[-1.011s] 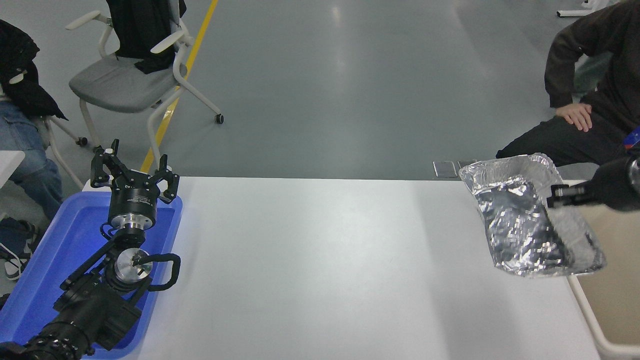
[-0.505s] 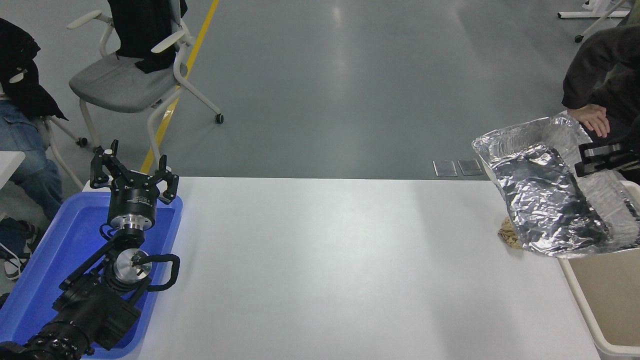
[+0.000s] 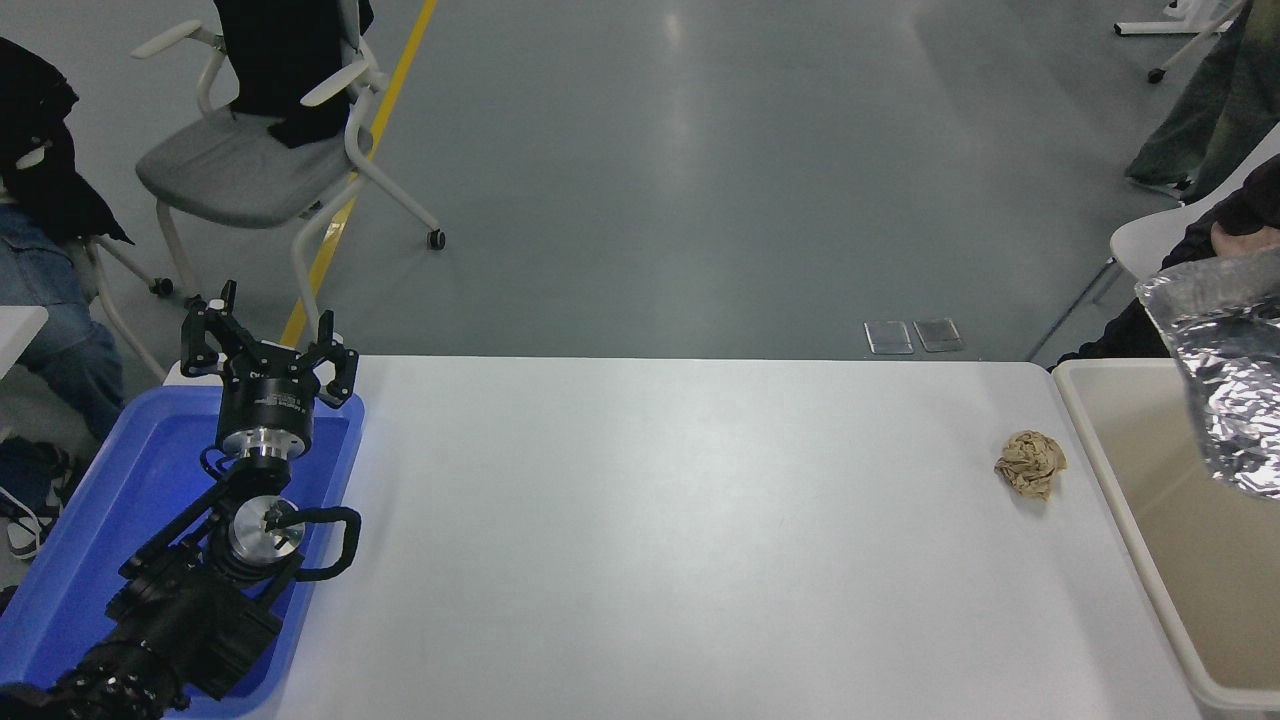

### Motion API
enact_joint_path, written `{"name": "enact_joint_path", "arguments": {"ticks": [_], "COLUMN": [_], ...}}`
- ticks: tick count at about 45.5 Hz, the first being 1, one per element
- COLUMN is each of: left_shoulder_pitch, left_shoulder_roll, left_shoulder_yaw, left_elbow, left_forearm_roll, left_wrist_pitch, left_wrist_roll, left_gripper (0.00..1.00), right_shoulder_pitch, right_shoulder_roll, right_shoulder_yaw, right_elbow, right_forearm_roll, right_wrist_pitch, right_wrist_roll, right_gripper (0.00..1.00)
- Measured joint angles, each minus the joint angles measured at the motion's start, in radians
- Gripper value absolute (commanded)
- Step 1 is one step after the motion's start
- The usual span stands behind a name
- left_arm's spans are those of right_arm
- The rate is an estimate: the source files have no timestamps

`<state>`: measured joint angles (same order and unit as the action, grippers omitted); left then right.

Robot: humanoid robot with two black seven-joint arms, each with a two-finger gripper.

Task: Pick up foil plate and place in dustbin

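foil plate [image 3: 1225, 385] above dustbin [image 3: 1110, 470], cut by right edge | right gripper unseen | left gripper [image 3: 268, 345] spread over blue tray [image 3: 90, 520]

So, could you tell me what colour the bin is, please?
Cream-beige bin, head view.

a single head view, set high behind the left claw [image 3: 262, 345] and looking forward and down across the white table [image 3: 680, 540]. beyond the claw it reaches the grey floor and a chair [image 3: 240, 165]; far to the claw's right the frame cuts off the dustbin [image 3: 1120, 470].
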<state>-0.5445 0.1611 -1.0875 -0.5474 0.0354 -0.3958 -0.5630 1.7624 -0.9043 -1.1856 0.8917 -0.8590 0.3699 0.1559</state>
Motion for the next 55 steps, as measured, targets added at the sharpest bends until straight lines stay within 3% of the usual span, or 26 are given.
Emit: {"name": "enact_joint_path", "arguments": {"ticks": [16, 32, 33, 34, 36, 37, 55], "left_shoulder_pitch": [0.000, -0.001, -0.001, -0.001, -0.001, -0.001, -0.002], "left_shoulder_roll": [0.000, 0.000, 0.000, 0.000, 0.000, 0.000, 0.000], "left_shoulder_yaw": [0.000, 0.000, 0.000, 0.000, 0.000, 0.000, 0.000], "left_elbow": [0.000, 0.001, 0.001, 0.001, 0.001, 0.001, 0.001], "left_forearm_roll": [0.000, -0.001, -0.001, -0.001, -0.001, -0.001, 0.000], "left_wrist_pitch": [0.000, 0.000, 0.000, 0.000, 0.000, 0.000, 0.000], "left_wrist_roll": [0.000, 0.000, 0.000, 0.000, 0.000, 0.000, 0.000], "left_gripper": [0.99, 0.99, 0.99, 0.99, 0.99, 0.99, 0.99], "right_shoulder_pitch": [-0.690, -0.928, -0.936, -0.941, -0.950, -0.953, -0.955], "right_shoulder_roll": [0.137, 0.251, 0.258, 0.262, 0.271, 0.275, 0.295], "right_shoulder_yaw": [0.296, 0.398, 0.402, 0.405, 0.415, 0.420, 0.480], "right_elbow": [-0.435, -0.588, -0.595, -0.599, -0.608, -0.611, -0.602], "right_forearm_roll": [0.007, 0.016, 0.017, 0.017, 0.018, 0.019, 0.037], "right_wrist_pitch": [-0.318, -0.434, -0.439, -0.441, -0.448, -0.450, -0.458], "right_wrist_roll": [-0.001, -0.011, -0.011, -0.012, -0.013, -0.013, -0.017], "right_gripper": [0.00, 0.00, 0.05, 0.20, 0.79, 1.00, 1.00]}}
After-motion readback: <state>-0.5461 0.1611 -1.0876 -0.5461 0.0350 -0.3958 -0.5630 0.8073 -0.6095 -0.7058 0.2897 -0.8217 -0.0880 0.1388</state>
